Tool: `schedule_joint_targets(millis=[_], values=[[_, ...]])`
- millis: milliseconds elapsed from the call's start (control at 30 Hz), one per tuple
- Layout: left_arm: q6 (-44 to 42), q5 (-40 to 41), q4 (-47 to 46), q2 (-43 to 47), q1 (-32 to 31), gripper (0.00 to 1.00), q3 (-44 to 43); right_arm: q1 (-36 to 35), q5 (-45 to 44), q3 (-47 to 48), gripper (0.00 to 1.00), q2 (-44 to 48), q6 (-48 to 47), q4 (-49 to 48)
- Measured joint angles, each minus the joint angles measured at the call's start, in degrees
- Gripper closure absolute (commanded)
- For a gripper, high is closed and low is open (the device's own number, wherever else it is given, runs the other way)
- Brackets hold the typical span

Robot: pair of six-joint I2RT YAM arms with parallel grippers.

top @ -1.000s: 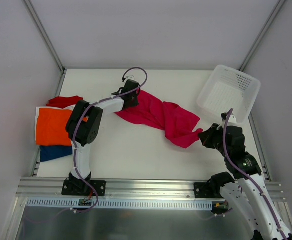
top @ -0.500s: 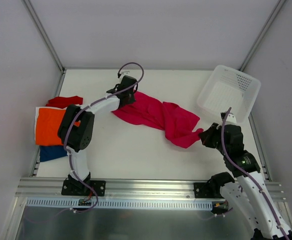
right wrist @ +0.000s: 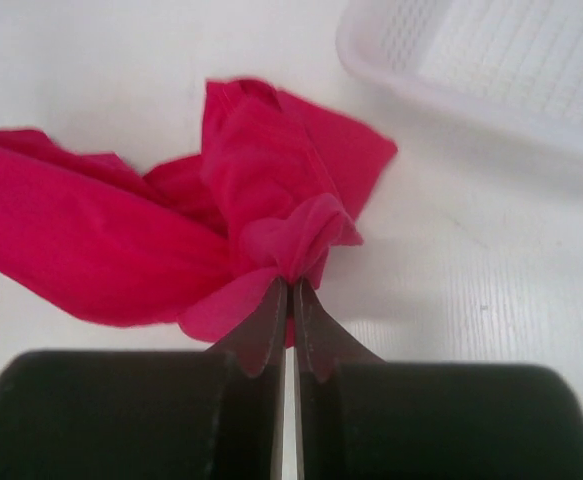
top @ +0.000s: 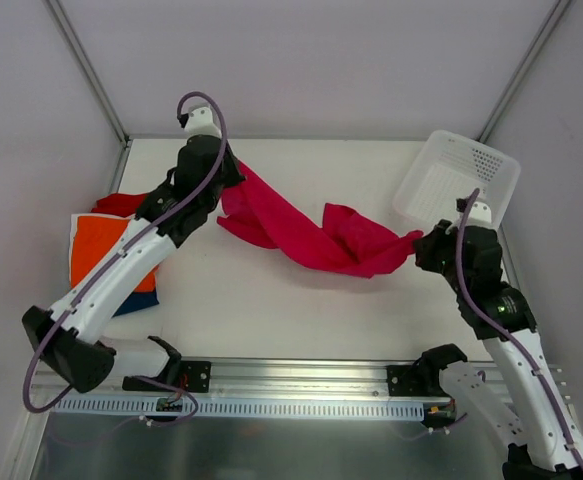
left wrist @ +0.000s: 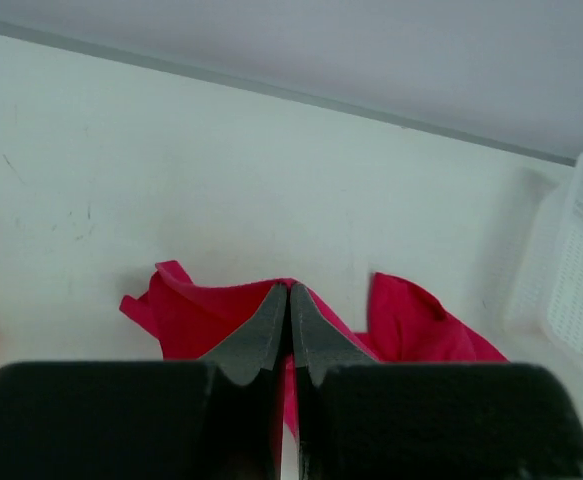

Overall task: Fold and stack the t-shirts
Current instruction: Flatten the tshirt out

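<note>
Two-arm hold on one garment, seen from the room. The magenta-pink cloth t-shirt stretches as a twisted, sagging band leftward from the white perforated plastic basket, which sits tilted at the far right corner of the white table. The right end effector is just beside the basket's near left corner; its two dark fingers are pressed together with no gap, pinching a bunched knot of the shirt's hem, as the right wrist view shows. The left end effector is well apart from the basket, towards the far left of the table; its fingers are likewise closed tip to tip, with a peak of magenta cloth caught at the tips in the left wrist view. Whether the drooping middle of the shirt touches the table cannot be told. On the side of the table farthest from the basket lies a flat pile with an orange t-shirt on top and a red t-shirt showing at its far edge, partly crossed by the left arm.
</note>
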State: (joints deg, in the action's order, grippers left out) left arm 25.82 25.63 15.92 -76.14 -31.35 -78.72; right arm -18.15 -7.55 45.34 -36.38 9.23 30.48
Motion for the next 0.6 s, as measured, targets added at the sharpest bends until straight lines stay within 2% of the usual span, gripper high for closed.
schedule_joint_targets(millis=[333, 600], values=[[-1.18, 5.01, 11.72, 20.61, -8.35, 1.00, -2.25, -0.09, -4.31, 25.64, 1.00, 2.21, -4.61, 6.82], [-1.27, 2.01, 18.08, 31.61, -8.81, 1.00, -14.21, -0.11, -4.59, 42.29, 1.00, 4.90, -6.38, 13.33]])
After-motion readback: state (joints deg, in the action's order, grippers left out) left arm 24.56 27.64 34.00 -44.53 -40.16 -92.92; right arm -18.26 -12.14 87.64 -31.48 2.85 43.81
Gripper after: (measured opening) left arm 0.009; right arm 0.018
